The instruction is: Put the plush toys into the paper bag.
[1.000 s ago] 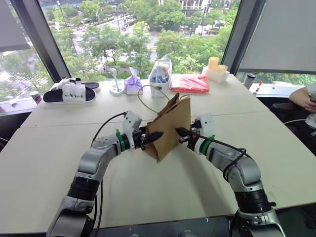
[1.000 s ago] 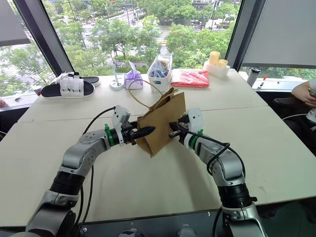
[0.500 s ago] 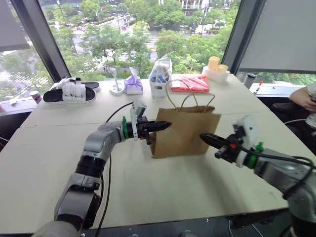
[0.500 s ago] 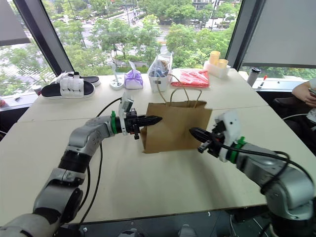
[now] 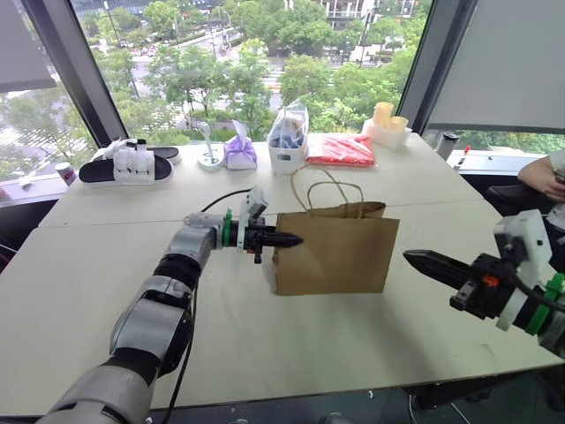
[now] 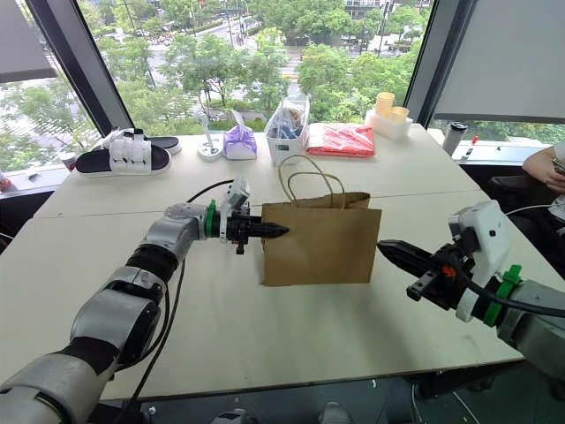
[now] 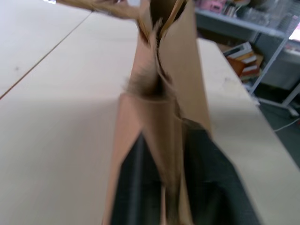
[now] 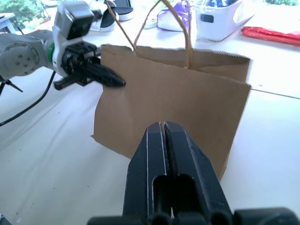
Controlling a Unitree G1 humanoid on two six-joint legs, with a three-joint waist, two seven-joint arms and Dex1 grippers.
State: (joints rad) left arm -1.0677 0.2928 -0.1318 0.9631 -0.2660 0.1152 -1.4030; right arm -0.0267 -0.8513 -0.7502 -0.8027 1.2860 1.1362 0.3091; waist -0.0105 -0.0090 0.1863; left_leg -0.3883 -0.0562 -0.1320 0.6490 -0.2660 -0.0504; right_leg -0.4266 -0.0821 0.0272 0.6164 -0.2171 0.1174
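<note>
- The paper bag [image 5: 335, 252] stood upright near the middle of the table [image 5: 265, 344], its broad side toward the camera and its two loop handles [image 6: 311, 181] rising above the rim.
- The left gripper [image 5: 281, 239] reached level from the left to the bag's upper left edge. In the left wrist view its two black fingers [image 7: 133, 187] stood on both sides of the folded paper edge, so it gripped the bag there.
- The right gripper [image 5: 422, 260] was well apart from the bag, to its right. Its fingers [image 8: 164, 154] were pressed together and held nothing.
- At the far edge, by the window, lay a black slipper [image 5: 124, 168], a purple pouch [image 5: 238, 152] and a red packet [image 5: 342, 150].
</note>
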